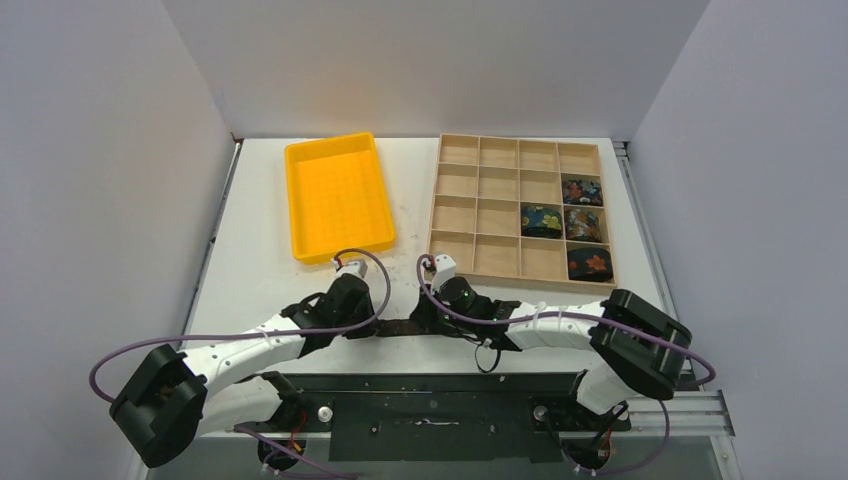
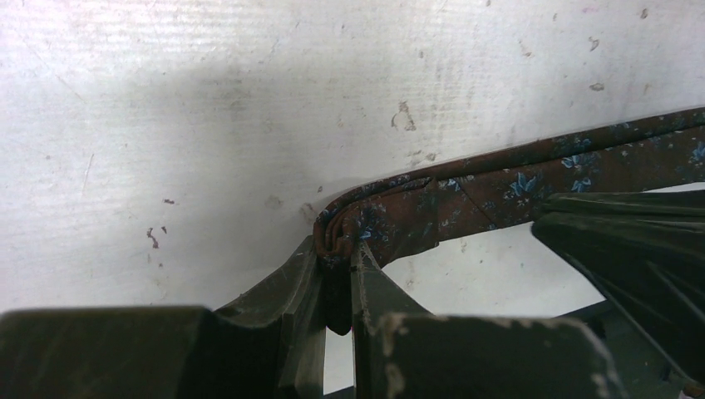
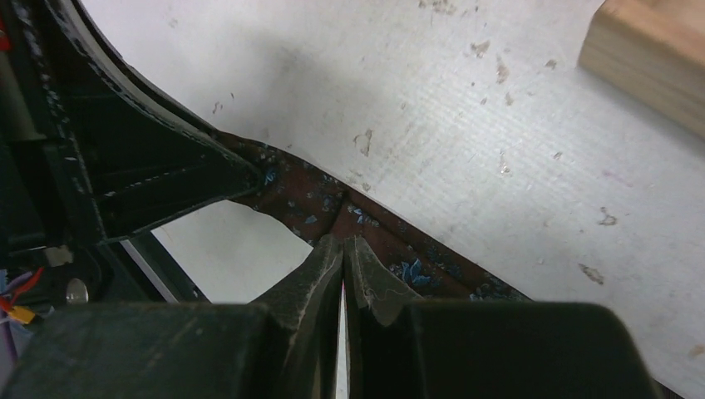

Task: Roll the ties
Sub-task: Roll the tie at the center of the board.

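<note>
A long brown tie (image 2: 515, 179) with a small blue floral print lies stretched along the table's near edge (image 1: 400, 328). Its folded end sits pinched between the fingers of my left gripper (image 2: 337, 258), which is shut on it. My right gripper (image 3: 342, 245) is shut above the same tie (image 3: 391, 249) a short way along the strip, tips empty. In the top view the left gripper (image 1: 378, 326) and the right gripper (image 1: 422, 325) face each other closely. Several rolled ties (image 1: 582, 190) fill cells on the right of the wooden tray (image 1: 498, 200).
A yellow bin (image 1: 340, 195) stands at the back left, beside the wooden tray. A corner of the tray (image 3: 657, 58) shows in the right wrist view. The table's near edge and the black mounting rail (image 1: 440, 400) lie just on the near side of the grippers.
</note>
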